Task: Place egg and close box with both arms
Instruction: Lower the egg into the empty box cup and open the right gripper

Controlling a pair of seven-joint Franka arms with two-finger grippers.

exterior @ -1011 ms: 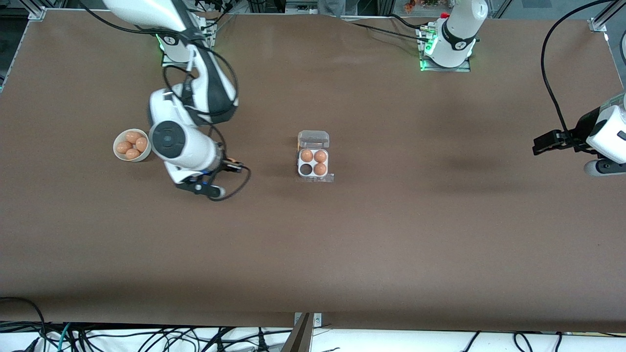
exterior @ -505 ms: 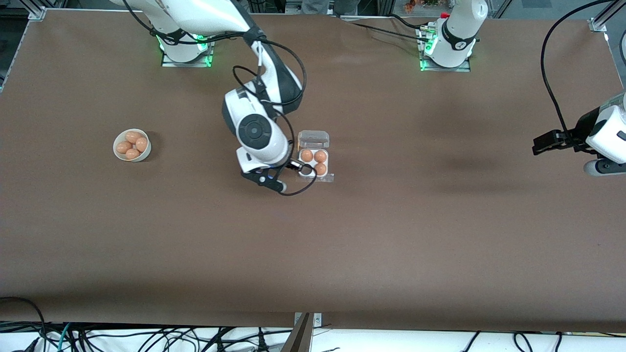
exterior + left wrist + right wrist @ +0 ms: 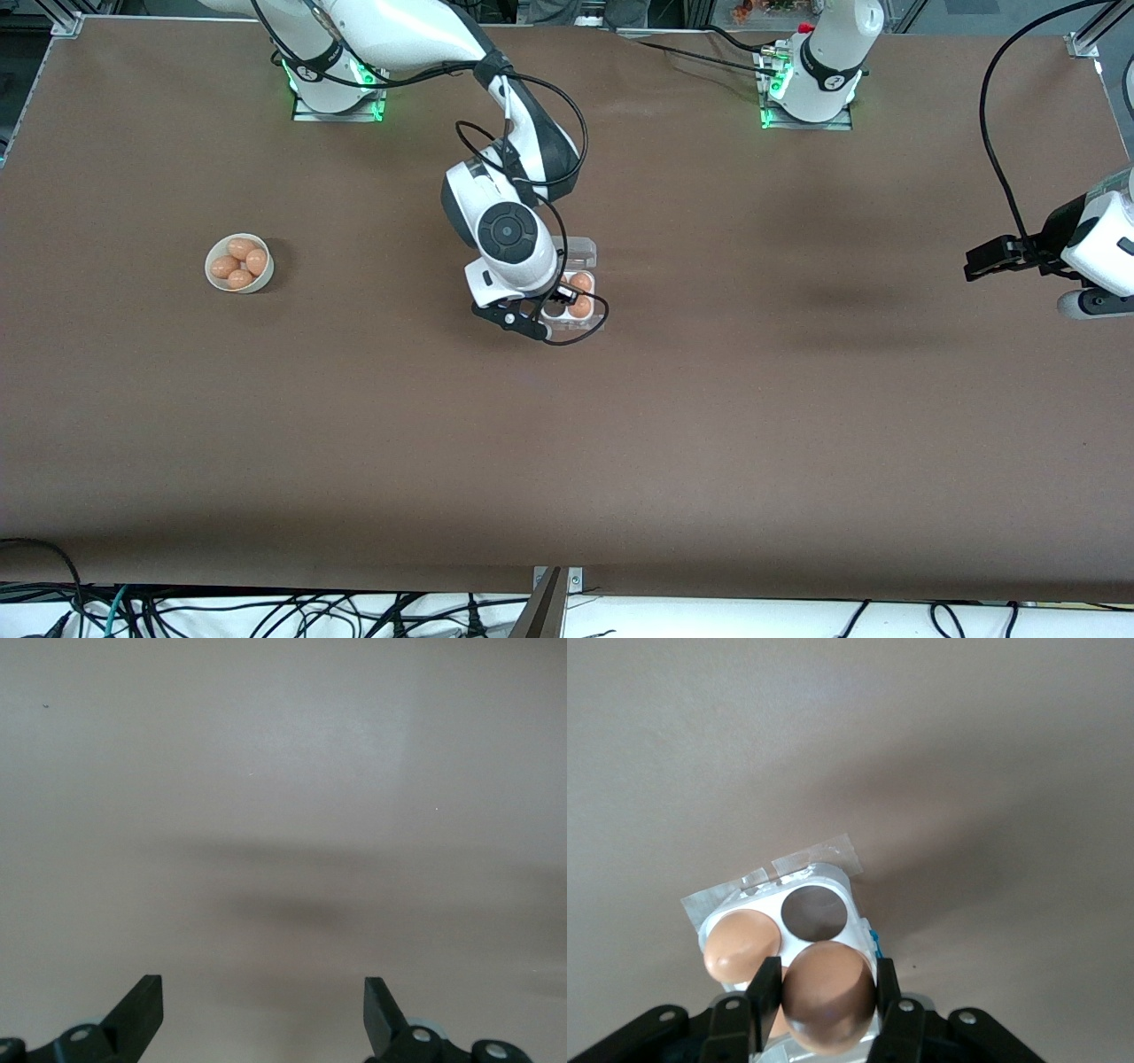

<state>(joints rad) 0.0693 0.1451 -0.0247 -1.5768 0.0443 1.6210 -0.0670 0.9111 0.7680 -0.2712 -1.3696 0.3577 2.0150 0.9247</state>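
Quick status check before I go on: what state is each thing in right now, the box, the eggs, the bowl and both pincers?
box: lid open, one cup empty
held egg: gripped by the right pincer, over the box
right pincer: shut on the held egg
left pincer: open, empty, waiting over bare table at the left arm's end
bowl: upright, holding eggs

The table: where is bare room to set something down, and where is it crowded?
Bare: the table nearer the camera than the egg box, and between box and bowl. The left gripper waits open at its end. Crowded: over the box, where the right gripper holds an egg.
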